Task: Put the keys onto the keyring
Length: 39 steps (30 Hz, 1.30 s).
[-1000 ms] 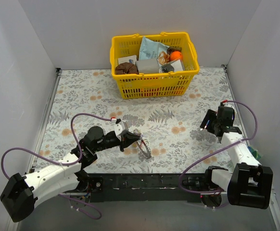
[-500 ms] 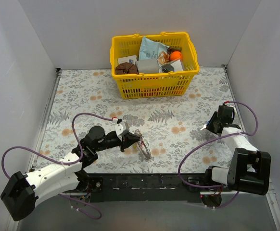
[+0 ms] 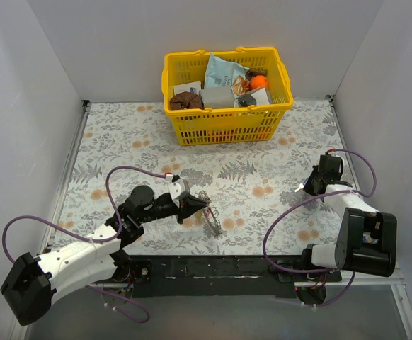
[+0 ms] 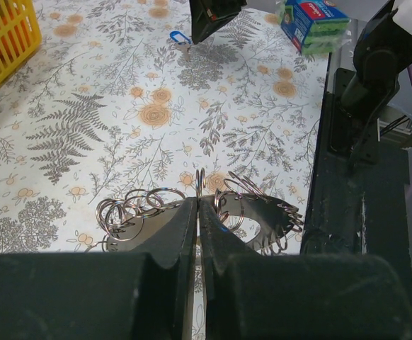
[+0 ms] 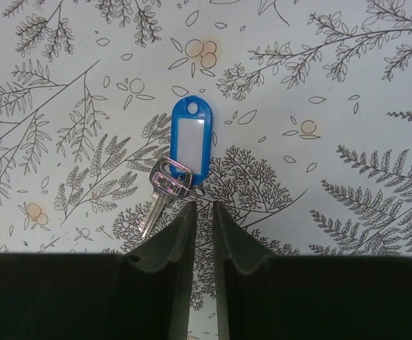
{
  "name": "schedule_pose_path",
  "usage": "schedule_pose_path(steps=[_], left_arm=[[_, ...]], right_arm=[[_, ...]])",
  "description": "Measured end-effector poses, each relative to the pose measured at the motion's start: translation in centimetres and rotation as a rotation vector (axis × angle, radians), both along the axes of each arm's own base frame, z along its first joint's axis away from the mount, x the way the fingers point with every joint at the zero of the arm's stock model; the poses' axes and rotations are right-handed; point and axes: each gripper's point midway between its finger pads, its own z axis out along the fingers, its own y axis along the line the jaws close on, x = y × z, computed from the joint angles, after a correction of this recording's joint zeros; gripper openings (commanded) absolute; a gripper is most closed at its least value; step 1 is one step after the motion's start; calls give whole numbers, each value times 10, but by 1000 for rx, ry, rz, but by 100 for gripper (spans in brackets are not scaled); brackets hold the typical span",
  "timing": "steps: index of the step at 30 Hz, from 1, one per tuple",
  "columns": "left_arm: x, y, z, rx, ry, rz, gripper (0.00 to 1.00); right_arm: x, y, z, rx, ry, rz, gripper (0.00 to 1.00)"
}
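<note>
My left gripper (image 3: pixel 195 204) (image 4: pixel 198 200) is shut on the keyring (image 3: pixel 212 218), holding it upright over the floral cloth. In the left wrist view the keyring (image 4: pixel 200 177) shows edge-on between the fingertips, with several small wire rings (image 4: pixel 132 209) hanging on both sides. At the right, a silver key (image 5: pixel 160 190) joined to a blue tag (image 5: pixel 191 145) lies flat on the cloth. My right gripper (image 5: pixel 203 205) (image 3: pixel 305 188) hovers just short of it, open by a narrow gap with nothing between the fingers. The tag (image 4: pixel 179 37) also shows far off under the right gripper (image 4: pixel 216 14).
A yellow basket (image 3: pixel 224 113) full of odds and ends stands at the back centre. A blue and green box (image 4: pixel 312 15) lies near the right edge. The black rail (image 4: pixel 347 142) runs along the table's near edge.
The right gripper's jaws have narrowed from wide open to a slim gap, and the right arm has come down over the key. The left arm and keyring have stayed put.
</note>
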Motion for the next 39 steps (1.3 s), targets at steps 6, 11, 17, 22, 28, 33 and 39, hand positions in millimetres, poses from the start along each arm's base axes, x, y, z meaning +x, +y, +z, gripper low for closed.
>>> schedule_pose_path(steps=[6,11,17,22,28,33,39], left_arm=[[-1,0,0,0,1,-4,0],[-1,0,0,-1,0,-4,0],[-1,0,1,-2,-1,-4,0],[-1,0,2,-5,-4,-4,0],[-1,0,3,-6,-5,-4,0],[-1,0,3,-6,-6,-4,0],[-1,0,3,-6,-5,-4,0]], right_arm=[[-1,-1,-8,7,29,-4,22],[2,-1,-5,5,17,-4,25],[7,-1,-2,11,3,3,35],[17,0,1,34,-12,25,37],[19,2,-7,71,4,43,33],[21,5,-7,82,-4,60,19],[21,7,-6,97,-7,66,7]])
